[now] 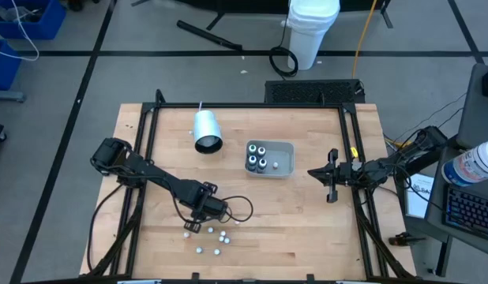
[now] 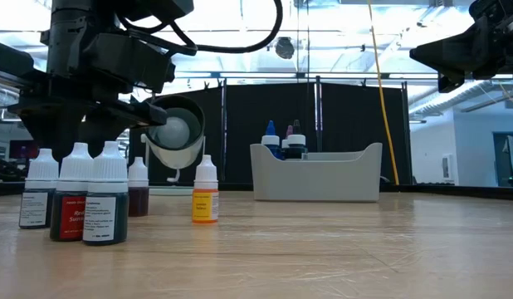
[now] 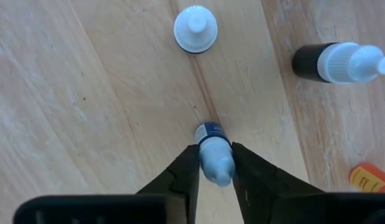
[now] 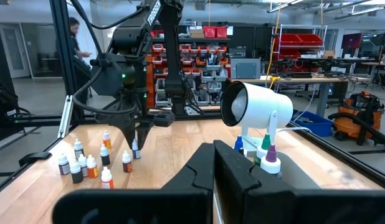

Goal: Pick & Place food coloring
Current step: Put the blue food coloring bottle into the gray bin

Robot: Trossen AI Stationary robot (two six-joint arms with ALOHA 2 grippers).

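Note:
Several small food coloring bottles (image 1: 212, 239) with white caps stand near the table's near edge; from the low view they form a cluster (image 2: 82, 199) with a yellow-labelled one (image 2: 205, 193) beside it. My left gripper (image 3: 215, 152) is down among them, shut on a blue-labelled bottle (image 3: 209, 132). More bottles (image 1: 257, 156) stand in the grey tray (image 1: 287, 146) at mid-table. My right gripper (image 4: 213, 149) waits shut, above the table's right side (image 1: 315, 172), touching nothing. My left gripper pinches the blue-labelled bottle by its white cap (image 3: 216, 163) between the two fingers (image 3: 187, 168), coming from above and pointing down. The bottle stays upright below the fingers (image 4: 136, 149). Its base is on the table.
A big white lamp stands left of the tray, its mouth toward the near edge. A white-capped bottle (image 3: 195, 28), a dark one (image 3: 332, 62) and an orange-labelled one (image 3: 370, 177) stand close around my left gripper. A black frame (image 1: 248, 106) borders the table.

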